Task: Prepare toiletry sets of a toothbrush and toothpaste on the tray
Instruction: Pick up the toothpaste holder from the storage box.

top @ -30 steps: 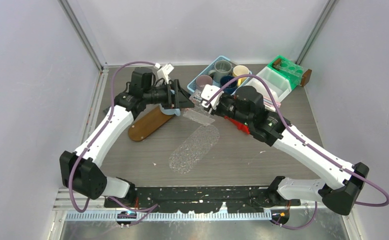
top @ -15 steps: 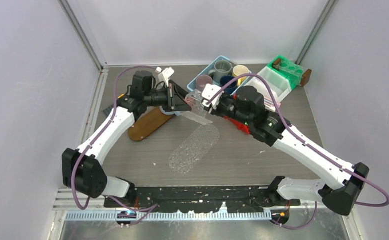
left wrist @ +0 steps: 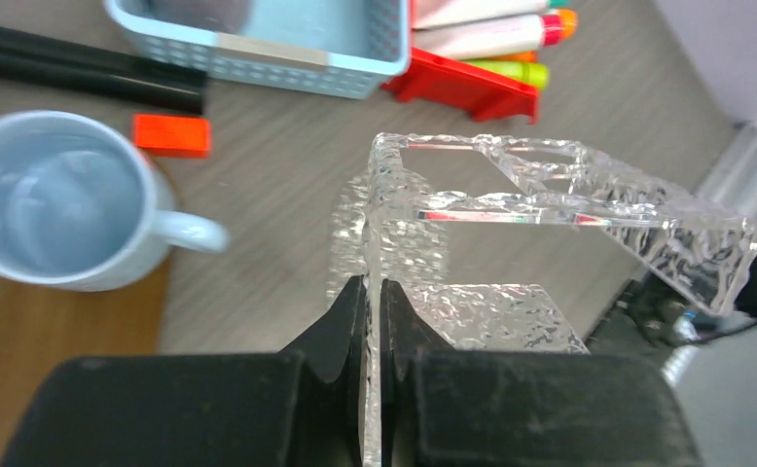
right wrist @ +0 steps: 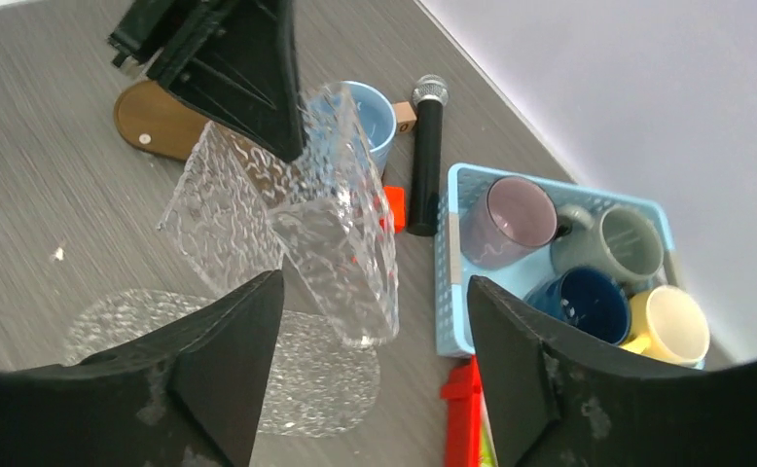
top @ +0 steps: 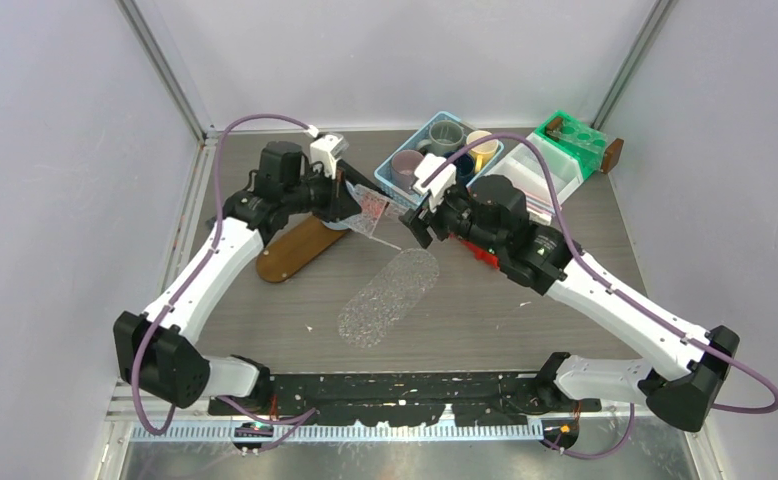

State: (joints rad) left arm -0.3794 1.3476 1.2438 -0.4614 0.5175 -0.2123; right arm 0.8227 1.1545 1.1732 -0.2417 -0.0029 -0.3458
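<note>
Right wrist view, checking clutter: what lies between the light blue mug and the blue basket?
The black microphone and a small red block, shown in the right wrist view.

Light was even and diffuse, prob. from overhead; the pale walls [top: 65,200] read flat, no hot spots. Shadows under the arms on the table [top: 485,320] were soft and faint. Left wrist view: the left gripper [left wrist: 373,302] at the bottom edge was blurred, the mug [left wrist: 54,204] soft too (very close lens), and the clear textured holder [left wrist: 569,204] threw bright glints w/ red reflections. Right wrist view was sharper mid-frame; the right gripper [right wrist: 375,282] was out of focus, and the basket [right wrist: 445,282] rim bowed a bit.
</note>
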